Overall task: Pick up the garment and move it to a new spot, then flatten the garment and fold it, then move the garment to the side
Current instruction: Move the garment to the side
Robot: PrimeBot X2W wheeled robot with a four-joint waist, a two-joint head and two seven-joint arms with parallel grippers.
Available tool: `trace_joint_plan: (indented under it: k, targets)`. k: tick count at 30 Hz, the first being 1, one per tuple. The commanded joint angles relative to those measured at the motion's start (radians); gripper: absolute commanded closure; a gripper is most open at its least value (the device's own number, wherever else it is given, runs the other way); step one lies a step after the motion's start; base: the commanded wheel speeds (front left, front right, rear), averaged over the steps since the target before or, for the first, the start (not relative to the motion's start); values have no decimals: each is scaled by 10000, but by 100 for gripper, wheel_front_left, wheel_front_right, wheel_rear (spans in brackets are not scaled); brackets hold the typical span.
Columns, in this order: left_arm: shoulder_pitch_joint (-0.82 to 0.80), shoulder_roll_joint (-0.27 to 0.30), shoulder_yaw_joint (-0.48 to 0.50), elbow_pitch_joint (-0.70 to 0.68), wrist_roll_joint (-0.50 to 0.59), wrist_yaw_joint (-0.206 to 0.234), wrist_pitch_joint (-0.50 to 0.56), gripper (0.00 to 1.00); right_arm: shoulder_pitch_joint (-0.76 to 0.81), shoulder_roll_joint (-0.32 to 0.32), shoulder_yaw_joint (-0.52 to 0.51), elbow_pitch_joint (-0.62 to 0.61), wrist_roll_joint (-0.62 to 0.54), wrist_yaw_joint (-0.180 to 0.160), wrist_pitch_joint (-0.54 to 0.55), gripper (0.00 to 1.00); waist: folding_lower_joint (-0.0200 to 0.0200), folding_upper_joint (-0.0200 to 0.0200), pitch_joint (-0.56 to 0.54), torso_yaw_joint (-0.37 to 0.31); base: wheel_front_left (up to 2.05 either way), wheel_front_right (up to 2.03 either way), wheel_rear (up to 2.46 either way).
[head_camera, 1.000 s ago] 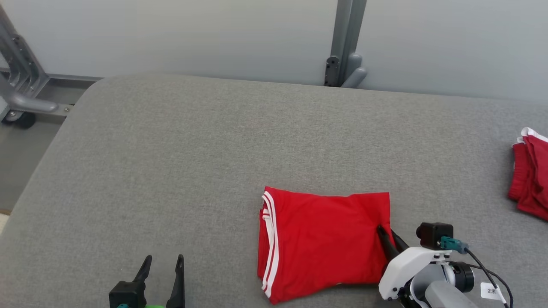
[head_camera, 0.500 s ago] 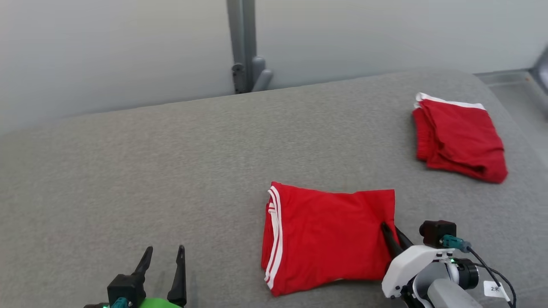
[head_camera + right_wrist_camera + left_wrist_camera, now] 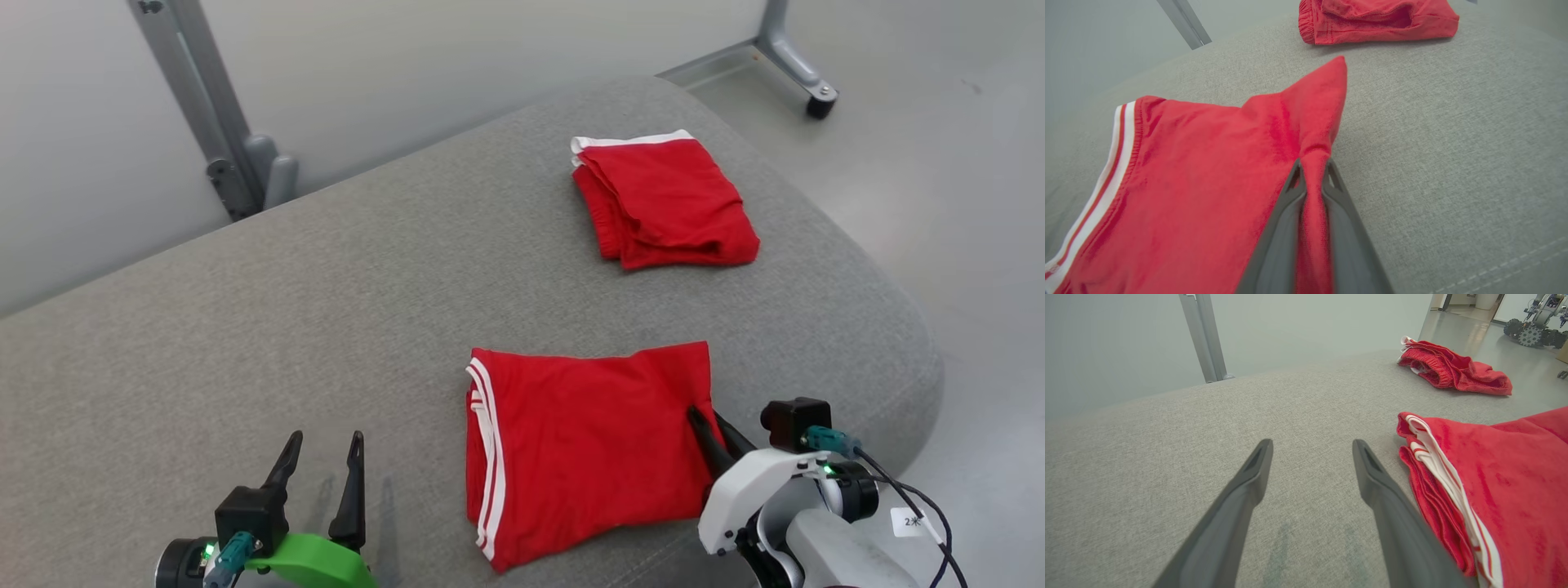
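Our right fingers (image 3: 707, 437) pinch a bunched edge of the folded red shorts (image 3: 588, 449), which lie on the grey bench (image 3: 326, 310) between both sets of fingers, a grip we judge ready to drag them aside toward the folded pair (image 3: 665, 200) beyond, while our left fingers (image 3: 352, 490) stand spread wide and empty.

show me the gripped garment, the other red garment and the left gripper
gripped garment (image 3: 584, 449), head view, top layer centre
other red garment (image 3: 665, 204), head view, centre
left gripper (image 3: 326, 435), head view, between fingertips
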Motion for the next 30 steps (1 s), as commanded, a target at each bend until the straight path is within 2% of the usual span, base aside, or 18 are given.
trace_joint_plan:
  k: [1, 6, 16, 18, 21, 30]
  targets:
    - [-122, 51, -6, 27, 70, -35, 4, 0, -164, -32, 78, -85, 40, -17, -38, 100, 0, -1, 460, -937, 0, 0, 0]
    - [-161, 53, -16, 64, 128, -46, 6, 0, -613, -81, 582, -181, -24, -17, -38, 100, 0, -1, 679, -684, 0, 0, 0]
    - [-668, 76, 246, 12, 661, -168, 6, 0, -2807, -260, 892, -152, -257, -17, -39, 100, 0, -1, 1822, 1065, 0, 0, 0]
    - [-801, 123, 346, 88, 739, -192, 6, 0, -3630, -494, 489, 22, -342, -17, -39, 100, 0, -1, 2115, 1545, 0, 0, 0]
    - [-919, 150, 407, 0, 854, -214, 6, 0, -4296, -768, -79, 280, -502, -17, -38, 100, 0, -1, 2324, 1906, 0, 0, 0]
    - [-1074, 177, 505, -242, 1042, -278, 6, 0, -5391, -2317, -2298, 1210, -1621, -17, -33, 100, 0, -1, 2545, 2322, 0, 0, 0]
